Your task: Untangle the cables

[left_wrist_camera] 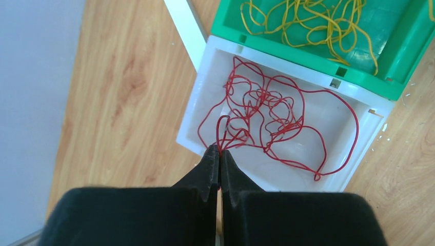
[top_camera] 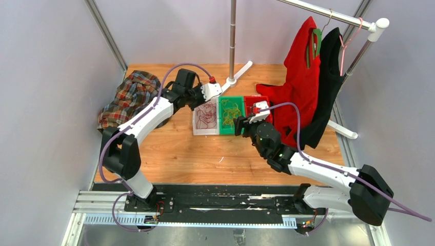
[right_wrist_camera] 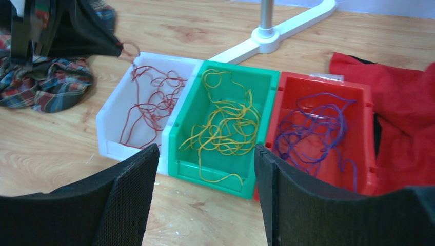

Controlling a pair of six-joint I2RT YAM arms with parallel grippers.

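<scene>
Teasing out the red cables (left_wrist_camera: 267, 105), the left gripper (left_wrist_camera: 219, 151) pinches one strand in its jaws at the rim of the white bin (left_wrist_camera: 197, 92). The right gripper (right_wrist_camera: 205, 154) hangs near that bin, jaws spread; next probably needs a slow lift.

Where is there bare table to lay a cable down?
Bare wood runs between the bins and the arm bases. A smaller strip lies behind the bins, beside the rack foot. Crowded: plaid cloth left, red garment right.

Cables (right_wrist_camera: 225, 128) lie in three adjoining bins (right_wrist_camera: 241, 70).
</scene>
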